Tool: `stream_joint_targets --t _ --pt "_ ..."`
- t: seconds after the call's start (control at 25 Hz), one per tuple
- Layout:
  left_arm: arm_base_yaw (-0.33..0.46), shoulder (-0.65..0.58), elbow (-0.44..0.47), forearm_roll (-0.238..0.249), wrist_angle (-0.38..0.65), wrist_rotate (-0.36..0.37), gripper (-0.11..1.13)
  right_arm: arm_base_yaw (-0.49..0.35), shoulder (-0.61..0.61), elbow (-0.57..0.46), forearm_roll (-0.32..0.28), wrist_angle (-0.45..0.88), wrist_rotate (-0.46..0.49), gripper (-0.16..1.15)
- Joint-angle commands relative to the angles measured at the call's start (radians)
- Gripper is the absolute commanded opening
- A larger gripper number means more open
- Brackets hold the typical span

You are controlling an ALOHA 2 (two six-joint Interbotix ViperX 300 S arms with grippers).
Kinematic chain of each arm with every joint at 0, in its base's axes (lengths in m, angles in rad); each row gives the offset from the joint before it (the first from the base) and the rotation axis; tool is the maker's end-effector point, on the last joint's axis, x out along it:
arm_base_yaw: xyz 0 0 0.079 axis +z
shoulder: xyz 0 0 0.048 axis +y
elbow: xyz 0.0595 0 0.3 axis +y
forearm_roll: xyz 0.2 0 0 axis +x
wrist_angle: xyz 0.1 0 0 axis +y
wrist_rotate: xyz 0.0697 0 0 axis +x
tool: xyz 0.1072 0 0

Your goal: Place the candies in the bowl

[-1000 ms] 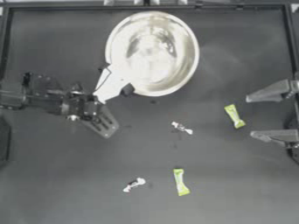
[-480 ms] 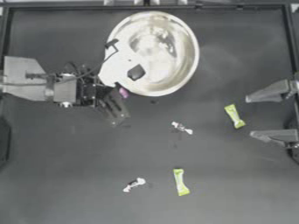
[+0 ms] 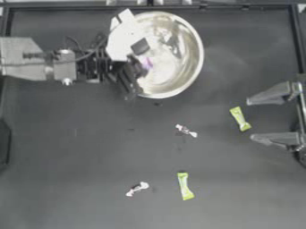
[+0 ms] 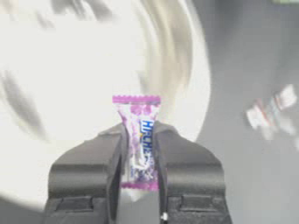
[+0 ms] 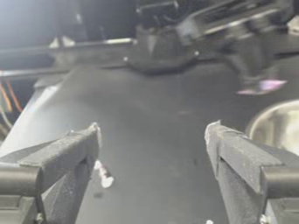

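Observation:
The silver bowl (image 3: pixel 170 56) sits at the table's far middle. My left gripper (image 3: pixel 142 67) hangs over its left rim, shut on the pink-purple and white candy (image 3: pixel 147 63). The left wrist view shows that candy (image 4: pixel 140 140) upright between the jaws, with the bowl's shiny inside (image 4: pixel 70 78) behind it. On the table lie two yellow-green candies (image 3: pixel 240 118) (image 3: pixel 184 186) and two tiny white twist-wrapped candies (image 3: pixel 185 130) (image 3: pixel 137 188). My right gripper (image 3: pixel 276 116) waits open at the right edge, and a white candy (image 5: pixel 104 173) shows between its jaws.
The table's raised black border (image 3: pixel 155 6) runs close behind the bowl. The left arm's body (image 3: pixel 42 65) stretches in from the left edge. Dark table surface (image 3: pixel 78 147) spreads around the loose candies.
My left gripper has carried the pink-purple candy up and to the right, from the table left of the bowl to above the bowl's left rim. The right arm has edged left.

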Motion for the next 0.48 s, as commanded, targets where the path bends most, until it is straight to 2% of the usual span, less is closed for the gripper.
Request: stream_joint_targets --t 0.04,0.16,0.32,0.4,0.48 --pt "0.072 0.014 -0.006 0.008 -0.126 0.026 0.52 -0.006 0.041 -0.044 -0.005 -0.003 -0.003 1.00" --pt "0.120 0.064 -0.014 0.006 -0.178 0.048 0.53 -0.012 0.054 -0.049 0.000 -0.003 -0.003 1.00" --pt "0.153 0.130 -0.046 0.005 -0.181 0.098 0.56 -0.012 0.054 -0.055 0.005 -0.002 -0.003 1.00" --pt "0.156 0.150 -0.061 0.005 -0.181 0.114 0.67 -0.014 0.055 -0.061 0.005 0.009 -0.003 1.00" --pt "0.156 0.158 -0.077 0.006 -0.181 0.133 0.88 -0.021 0.057 -0.067 0.005 0.029 -0.003 1.00"
